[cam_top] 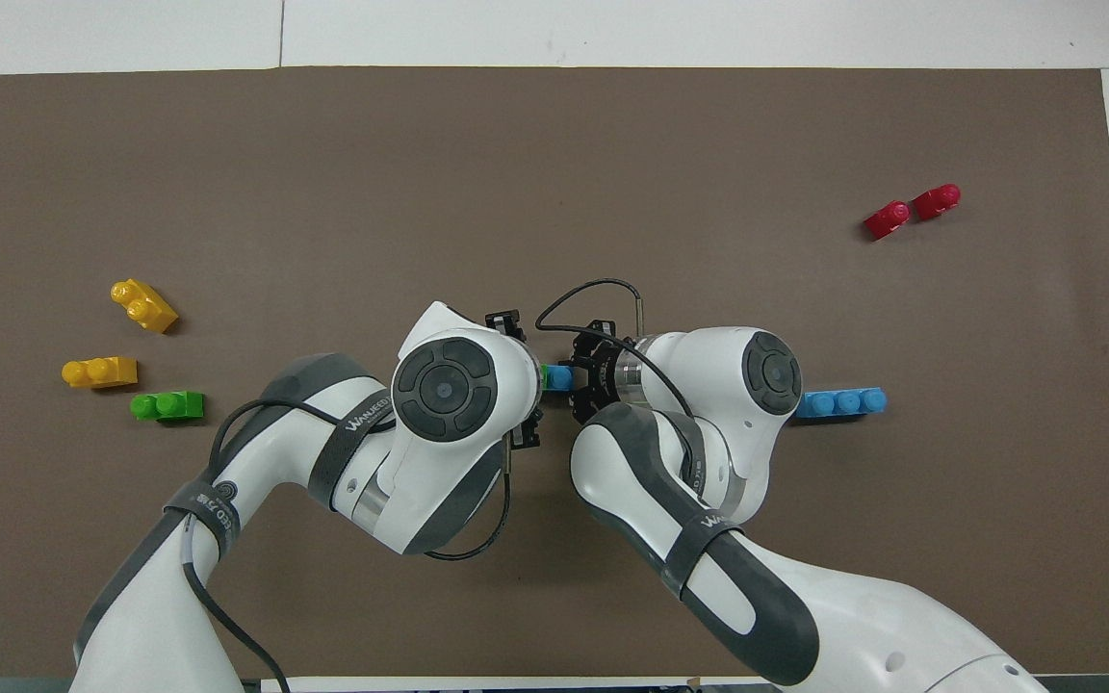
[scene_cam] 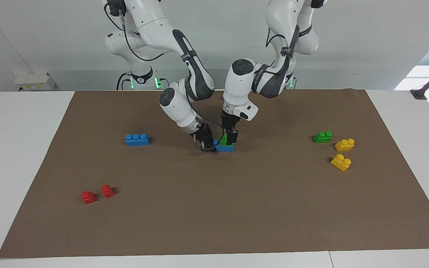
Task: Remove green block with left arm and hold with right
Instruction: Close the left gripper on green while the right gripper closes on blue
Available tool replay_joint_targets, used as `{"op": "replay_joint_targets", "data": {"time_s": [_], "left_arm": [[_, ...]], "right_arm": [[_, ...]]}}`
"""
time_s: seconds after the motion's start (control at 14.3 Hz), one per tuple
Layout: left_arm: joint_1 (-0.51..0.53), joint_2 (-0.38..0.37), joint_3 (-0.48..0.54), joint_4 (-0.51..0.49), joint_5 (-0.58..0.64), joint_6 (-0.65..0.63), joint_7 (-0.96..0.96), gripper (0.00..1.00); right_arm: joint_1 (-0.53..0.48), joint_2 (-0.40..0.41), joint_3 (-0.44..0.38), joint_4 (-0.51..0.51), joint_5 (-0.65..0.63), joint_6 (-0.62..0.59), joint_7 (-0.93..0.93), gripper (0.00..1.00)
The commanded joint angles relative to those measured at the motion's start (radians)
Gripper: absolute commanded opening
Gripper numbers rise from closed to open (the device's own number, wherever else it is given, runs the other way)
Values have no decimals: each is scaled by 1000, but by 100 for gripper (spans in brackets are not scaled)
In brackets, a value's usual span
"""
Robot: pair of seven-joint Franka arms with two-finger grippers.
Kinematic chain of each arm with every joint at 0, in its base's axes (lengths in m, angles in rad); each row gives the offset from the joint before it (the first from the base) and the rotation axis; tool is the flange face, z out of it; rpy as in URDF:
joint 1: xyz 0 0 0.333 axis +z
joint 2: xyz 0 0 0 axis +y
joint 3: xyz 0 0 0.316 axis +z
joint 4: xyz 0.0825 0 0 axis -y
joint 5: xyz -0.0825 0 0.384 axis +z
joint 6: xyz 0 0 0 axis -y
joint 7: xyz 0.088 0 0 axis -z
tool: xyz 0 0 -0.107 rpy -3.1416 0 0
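A green block [scene_cam: 222, 141] sits on top of a blue brick [scene_cam: 225, 148] in the middle of the brown mat. My left gripper [scene_cam: 230, 140] comes straight down on it and its fingers are open above the green block. My right gripper [scene_cam: 210, 144] comes in low and tilted, and is shut on the end of the blue brick toward the right arm's end of the table. In the overhead view the left wrist covers most of the stack; only a green sliver [cam_top: 544, 373] and a blue stud [cam_top: 560, 377] show. A second green block [scene_cam: 322, 137] lies loose toward the left arm's end.
Two yellow bricks [scene_cam: 344, 144] [scene_cam: 341, 162] lie beside the loose green block. A blue three-stud brick [scene_cam: 137, 139] lies toward the right arm's end. Two red bricks [scene_cam: 88, 197] [scene_cam: 107, 191] lie farther from the robots at that end.
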Motion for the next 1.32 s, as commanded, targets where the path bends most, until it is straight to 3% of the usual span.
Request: {"op": "replay_joint_targets", "data": {"time_s": [0.0,0.35,0.49,0.77,1.05,1.25], "left_arm": [[-18,-48,10,-80,3,26,37,97],[-32,-51,12,-102,3,43,42,96],[-33,-45,12,-102,3,44,43,83],[-19,-35,12,-100,4,73,77,77],[-9,-34,16,-90,10,72,125,49],[13,-26,16,-79,15,64,135,43]], "right_arm": [[7,16,-2,14,37,19,-30,0],[7,14,-2,14,37,18,-34,0],[7,14,-2,14,37,18,-35,0],[7,14,-4,13,37,19,-38,0],[7,14,-2,11,37,19,-38,0],[7,14,-2,11,37,18,-38,0]]}}
